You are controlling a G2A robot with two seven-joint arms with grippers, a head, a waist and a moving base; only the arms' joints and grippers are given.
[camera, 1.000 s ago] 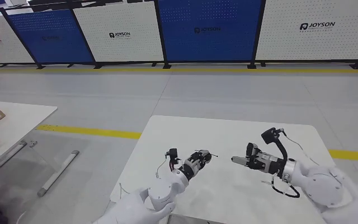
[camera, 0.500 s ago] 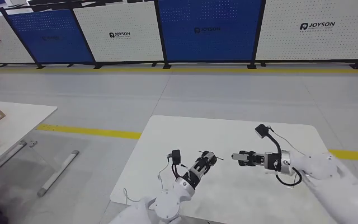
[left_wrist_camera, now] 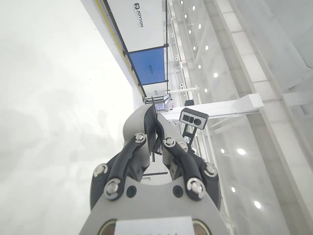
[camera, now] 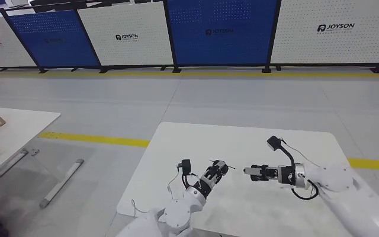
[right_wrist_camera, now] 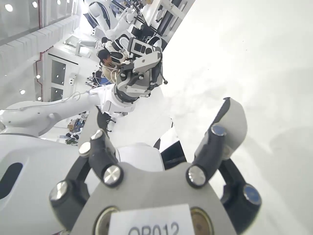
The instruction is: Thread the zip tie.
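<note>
Zip tie (right_wrist_camera: 165, 82) first: we're seeing it pinched in the left gripper (camera: 219, 168), a thin black strand poking out toward the other side, held up above the white table (camera: 195, 142) near its middle. We're judging this as the line-up for handing the tie to the right gripper, so the thing to get right is alignment. The open right gripper needs to be meeting the tie's sticking-out end square-on and closing on it slowly, because a strand that thin is likely to flex away at the slightest sideways nudge. Working down in size, the right arm (camera: 331, 178) is stretching in nearly level from its side of the table, wrist pointing straight across at its partner, while the left arm (camera: 180, 207) is angling up and across from the near edge. The two are facing each other nose to nose, near but apart. The right gripper (camera: 251, 171) is showing its jaws spread wide with nothing between them, and the left's jaws are pressing close together on the tie. Which end is sticking out we're not able to say; it's too fine.
</note>
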